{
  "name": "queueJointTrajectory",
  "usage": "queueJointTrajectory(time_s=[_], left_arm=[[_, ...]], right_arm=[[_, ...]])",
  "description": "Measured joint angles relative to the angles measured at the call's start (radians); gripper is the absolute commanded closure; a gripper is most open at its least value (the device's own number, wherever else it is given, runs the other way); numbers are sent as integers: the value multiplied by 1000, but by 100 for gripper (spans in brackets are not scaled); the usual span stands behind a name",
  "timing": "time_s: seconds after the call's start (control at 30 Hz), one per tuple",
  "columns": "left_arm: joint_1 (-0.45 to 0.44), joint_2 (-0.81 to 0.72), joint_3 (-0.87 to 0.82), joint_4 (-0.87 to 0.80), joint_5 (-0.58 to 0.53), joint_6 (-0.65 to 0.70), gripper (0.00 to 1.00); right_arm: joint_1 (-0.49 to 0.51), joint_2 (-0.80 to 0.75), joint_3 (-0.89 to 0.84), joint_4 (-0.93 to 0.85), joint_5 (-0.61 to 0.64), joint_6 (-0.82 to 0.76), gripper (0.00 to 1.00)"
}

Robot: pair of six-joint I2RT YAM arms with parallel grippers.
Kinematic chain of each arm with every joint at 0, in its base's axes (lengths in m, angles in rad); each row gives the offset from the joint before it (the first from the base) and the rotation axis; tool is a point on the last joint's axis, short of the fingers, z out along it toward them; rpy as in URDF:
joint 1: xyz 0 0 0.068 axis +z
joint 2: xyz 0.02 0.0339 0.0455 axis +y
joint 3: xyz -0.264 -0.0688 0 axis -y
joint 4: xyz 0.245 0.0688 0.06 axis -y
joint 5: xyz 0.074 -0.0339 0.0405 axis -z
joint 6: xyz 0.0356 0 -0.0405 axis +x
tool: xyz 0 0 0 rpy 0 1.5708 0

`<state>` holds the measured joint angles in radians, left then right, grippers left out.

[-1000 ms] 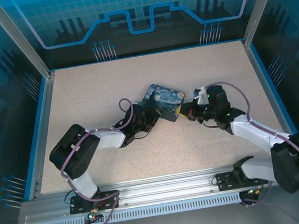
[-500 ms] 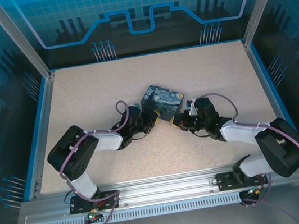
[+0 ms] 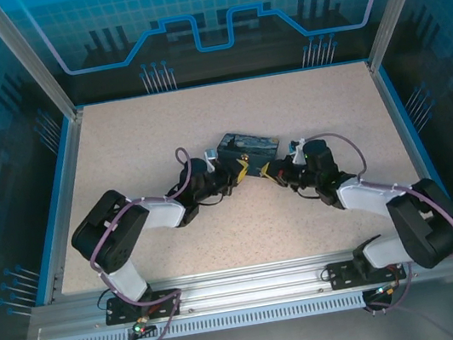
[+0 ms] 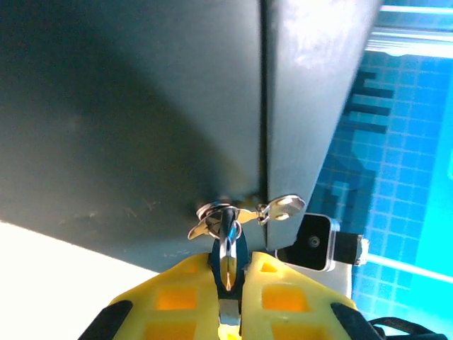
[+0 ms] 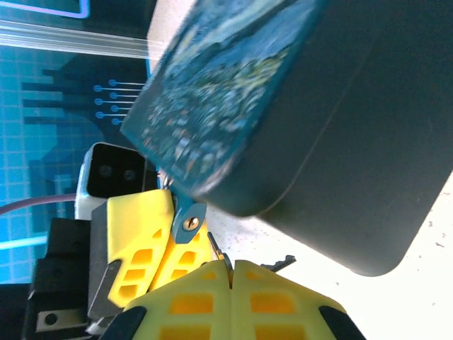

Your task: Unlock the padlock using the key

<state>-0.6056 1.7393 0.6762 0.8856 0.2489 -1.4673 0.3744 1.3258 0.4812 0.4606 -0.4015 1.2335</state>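
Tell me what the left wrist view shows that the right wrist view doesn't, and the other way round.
Left wrist view: the silver latch on the box's dark side, with the padlock at it, clamped in the left gripper. Right wrist view: the painted lid, and the right gripper shut on the thin key, close beside the padlock. Shared: the box, the padlock and the left gripper holding it.

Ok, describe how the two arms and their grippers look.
Both the left arm and right arm have white links between bulky black joint housings, with purple cables looping alongside. The left gripper and right gripper have bright yellow plastic fingers with rectangular cut-out pockets and black patches lower down.
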Motion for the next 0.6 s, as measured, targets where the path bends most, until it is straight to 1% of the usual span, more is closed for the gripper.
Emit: queueJointTrajectory(time_s=[0.17, 0.27, 0.43, 0.6], left_arm=[[0, 23, 0, 119, -15, -34, 100], [0, 44, 1, 159, -24, -50, 100], [0, 64, 16, 177, -35, -53, 100], [0, 74, 25, 191, -48, -54, 100]], right_arm=[[-2, -72, 5, -25, -1, 46, 100], [-2, -107, 10, -59, 7, 84, 100], [14, -157, 27, -120, 61, 158, 100], [63, -177, 28, -152, 135, 243, 100]])
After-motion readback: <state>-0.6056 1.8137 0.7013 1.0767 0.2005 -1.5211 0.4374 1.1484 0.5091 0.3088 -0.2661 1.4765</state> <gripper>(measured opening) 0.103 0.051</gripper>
